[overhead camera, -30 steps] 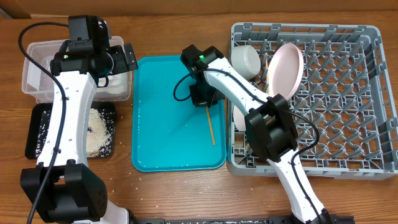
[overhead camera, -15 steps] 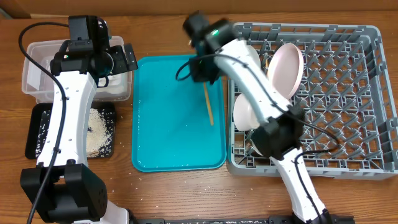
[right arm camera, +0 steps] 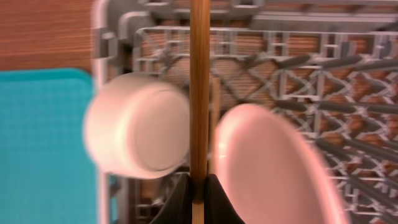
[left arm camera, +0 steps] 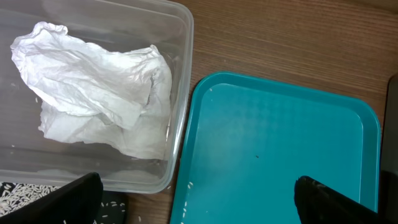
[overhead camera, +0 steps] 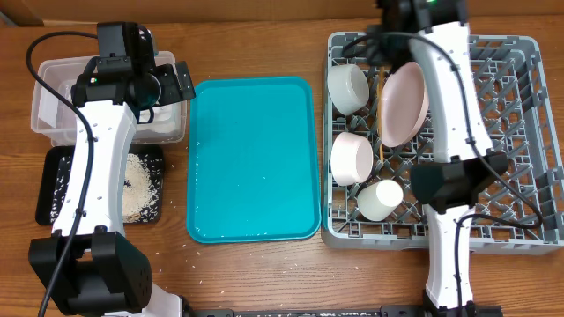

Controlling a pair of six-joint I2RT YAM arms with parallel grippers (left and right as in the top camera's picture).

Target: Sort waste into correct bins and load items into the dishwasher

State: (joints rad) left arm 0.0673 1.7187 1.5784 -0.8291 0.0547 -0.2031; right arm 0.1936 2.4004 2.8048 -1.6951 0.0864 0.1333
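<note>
My right gripper is shut on a thin wooden chopstick and holds it over the back left part of the grey dish rack. In the overhead view this gripper is at the rack's far edge. Below the chopstick are a white bowl and a pale pink plate standing in the rack. A second chopstick shows between them. My left gripper is open and empty, between the clear tub holding the crumpled napkin and the teal tray.
The rack also holds a second white bowl and a small white cup. The black tray with rice lies in front of the tub. A few grains lie on the teal tray's left edge.
My right gripper has lifted the chopstick off the teal tray and carried it right and back, over the rack. The left arm has not moved.
</note>
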